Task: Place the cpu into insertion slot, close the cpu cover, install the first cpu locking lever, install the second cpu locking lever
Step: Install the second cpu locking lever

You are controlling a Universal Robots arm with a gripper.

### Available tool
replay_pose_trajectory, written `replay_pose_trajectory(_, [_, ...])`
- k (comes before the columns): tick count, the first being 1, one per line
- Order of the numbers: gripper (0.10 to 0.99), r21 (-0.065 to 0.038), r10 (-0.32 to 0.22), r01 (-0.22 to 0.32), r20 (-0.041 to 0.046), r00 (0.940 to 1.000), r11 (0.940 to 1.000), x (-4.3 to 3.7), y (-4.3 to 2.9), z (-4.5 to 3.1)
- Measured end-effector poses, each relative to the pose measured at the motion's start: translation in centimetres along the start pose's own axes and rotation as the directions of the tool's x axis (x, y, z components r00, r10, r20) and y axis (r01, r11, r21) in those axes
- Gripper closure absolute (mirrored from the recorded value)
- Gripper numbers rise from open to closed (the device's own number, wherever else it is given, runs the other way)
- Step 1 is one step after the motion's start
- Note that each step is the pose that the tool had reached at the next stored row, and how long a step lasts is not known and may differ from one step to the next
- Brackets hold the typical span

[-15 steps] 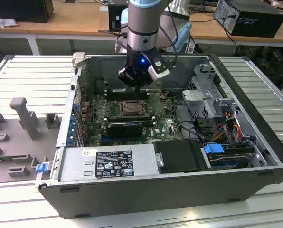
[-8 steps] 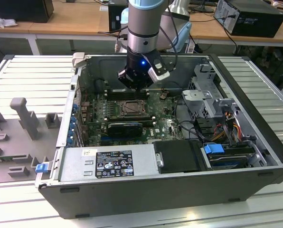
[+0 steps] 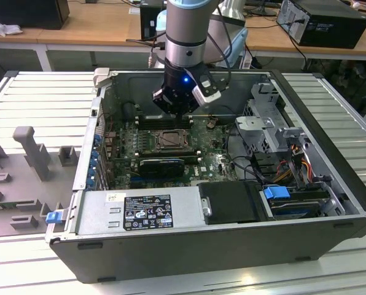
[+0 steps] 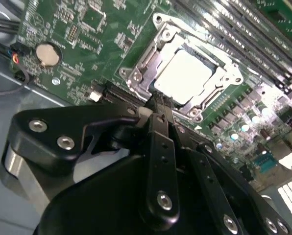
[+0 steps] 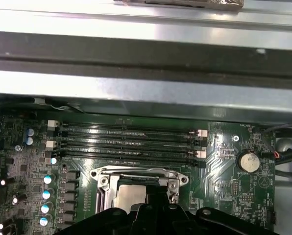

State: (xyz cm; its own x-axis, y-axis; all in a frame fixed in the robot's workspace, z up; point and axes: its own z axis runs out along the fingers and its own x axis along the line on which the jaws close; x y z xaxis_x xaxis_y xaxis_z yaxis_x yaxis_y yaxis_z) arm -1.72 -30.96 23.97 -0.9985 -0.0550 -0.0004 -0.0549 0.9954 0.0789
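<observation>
1. The cpu (image 4: pixel 187 73), a flat square chip with a pale, matte metal top, lies seated in the insertion slot (image 4: pixel 158 90) near the middle of the green motherboard (image 4: pixel 87 44).
2. The cpu cover (image 4: pixel 219 66), a thin silver-grey stamped metal frame with a large central window, lies down around the chip; its shiny rim shows in both wrist views.
3. The gripper (image 4: pixel 156 105), matte black with round silver screw heads, hangs just above the socket's edge; its slim fingers (image 4: pixel 160 147) appear pressed together with nothing between them.
4. Four long dark memory slots (image 5: pixel 129 142) run in parallel on the socket's far side.
5. One round silver coin battery (image 5: pixel 248 161) sits on the board.
6. In the exterior view, the open grey steel computer case (image 3: pixel 330 160) rests on a ribbed table (image 3: pixel 42 98).
</observation>
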Motion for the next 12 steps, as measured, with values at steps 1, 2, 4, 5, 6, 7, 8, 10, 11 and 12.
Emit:
replay_pose_trajectory(1, [0.980,0.000,0.000,0.000,0.0000,1.0000,1.0000,0.01,-0.12,0.00])
replay_pose_trajectory(2, [0.980,0.000,0.000,0.000,0.0000,1.0000,1.0000,0.02,-0.27,0.00])
replay_pose_trajectory(4, [0.980,0.000,0.000,0.000,0.0000,1.0000,1.0000,0.03,-0.50,-0.01])
replay_pose_trajectory(5, [0.980,0.000,0.000,0.000,0.0000,1.0000,1.0000,0.04,-0.61,-0.02])
replay_pose_trajectory(6, [0.980,0.000,0.000,0.000,0.0000,1.0000,1.0000,0.05,-0.76,-0.03])
replay_pose_trajectory(7, [0.980,0.000,0.000,0.000,0.0000,1.0000,1.0000,0.05,-0.84,-0.04])
replay_pose_trajectory(8, [0.980,0.000,0.000,0.000,0.0001,1.0000,1.0000,0.05,-0.93,-0.04])
replay_pose_trajectory(10, [0.980,0.000,0.000,0.000,0.0000,1.0000,1.0000,0.06,-0.94,-0.25])
replay_pose_trajectory(11, [0.980,0.000,0.000,0.000,0.0000,1.0000,1.0000,0.05,-0.93,-0.35])
replay_pose_trajectory(12, [0.980,0.000,0.000,0.000,0.0000,1.0000,1.0000,0.05,-0.92,-0.43])
